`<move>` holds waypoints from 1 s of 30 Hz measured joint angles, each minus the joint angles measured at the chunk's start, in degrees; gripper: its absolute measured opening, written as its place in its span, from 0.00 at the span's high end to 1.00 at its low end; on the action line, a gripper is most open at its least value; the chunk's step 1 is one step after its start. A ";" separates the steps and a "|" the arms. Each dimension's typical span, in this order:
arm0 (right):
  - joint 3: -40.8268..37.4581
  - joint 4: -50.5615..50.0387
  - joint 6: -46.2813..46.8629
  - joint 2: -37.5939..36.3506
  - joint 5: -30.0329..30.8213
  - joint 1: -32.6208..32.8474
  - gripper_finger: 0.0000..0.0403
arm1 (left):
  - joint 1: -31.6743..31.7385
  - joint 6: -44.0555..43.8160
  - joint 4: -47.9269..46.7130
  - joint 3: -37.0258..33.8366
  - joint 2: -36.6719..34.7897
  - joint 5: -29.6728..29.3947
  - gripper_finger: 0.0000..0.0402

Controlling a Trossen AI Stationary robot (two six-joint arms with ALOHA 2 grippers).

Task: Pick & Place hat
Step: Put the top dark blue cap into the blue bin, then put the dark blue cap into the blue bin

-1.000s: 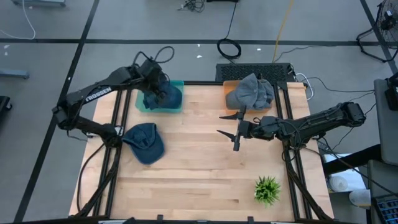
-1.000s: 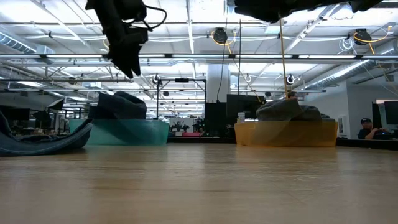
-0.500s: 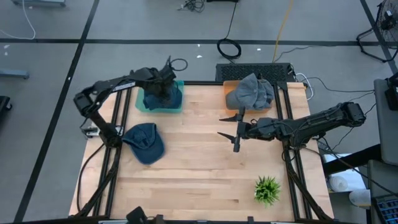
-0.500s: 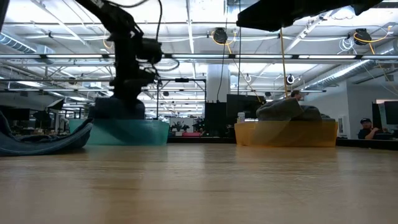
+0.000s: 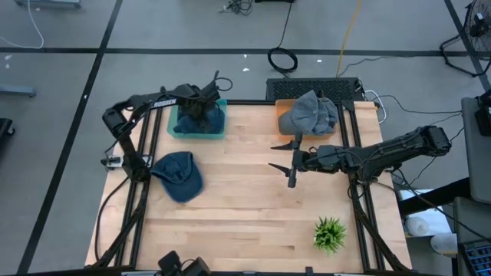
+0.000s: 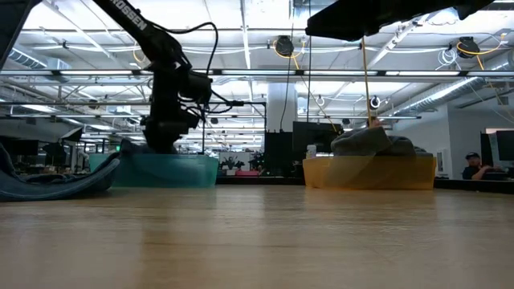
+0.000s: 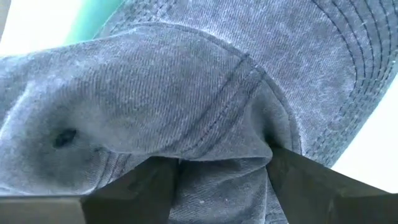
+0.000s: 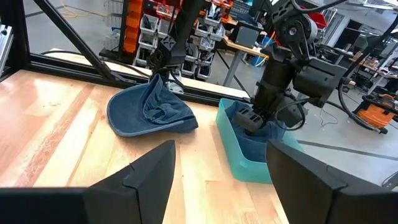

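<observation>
A blue denim hat [image 5: 213,121] [image 7: 186,93] lies in the teal bin [image 5: 175,130] [image 6: 169,170] at the table's far edge. My left gripper [image 5: 200,115] [image 7: 222,186] is down in that bin, open, its fingers sunk into the hat's cloth; the right wrist view shows it there too [image 8: 252,118]. A second blue cap [image 5: 178,175] [image 8: 149,112] rests flat on the table near the left edge. My right gripper [image 5: 281,154] [image 8: 221,180] hovers open over the table's middle, touching nothing. My left gripper comes at the hat in the bin from above, pointing down. Its open fingers [image 7: 134,186] stand on either side of a raised fold of the crown [image 7: 217,155], where a stitched seam runs, and press into the cloth. The hat lies in the bin.
A grey hat [image 5: 307,113] sits heaped in the orange bin [image 5: 281,103] [image 6: 369,172] at the far edge, right of the teal one. A small green plant [image 5: 330,234] stands near the table's near right corner. Bare wood lies between the bins and the plant.
My left gripper has swung over the teal bin and come down into it, from well above the hat to pressing into its cloth. The right arm has kept still, and both other hats lie as before.
</observation>
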 joint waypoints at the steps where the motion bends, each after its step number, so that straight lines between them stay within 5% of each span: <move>1: 0.00 0.00 0.00 0.00 0.02 0.00 0.40 | 0.00 0.00 -0.23 -0.01 -0.49 0.04 0.38; 13: 0.00 0.25 -1.51 0.00 0.02 0.00 0.40 | -2.20 -1.69 -3.13 -0.02 -13.88 -0.11 0.33; 26: 0.00 2.18 -1.53 0.00 0.02 0.00 0.40 | -9.46 -1.07 -11.99 0.00 -27.40 5.72 0.03; 30: 0.00 2.49 -2.93 0.00 0.02 0.00 0.40 | -13.62 0.37 -16.38 -0.01 -29.81 5.73 0.02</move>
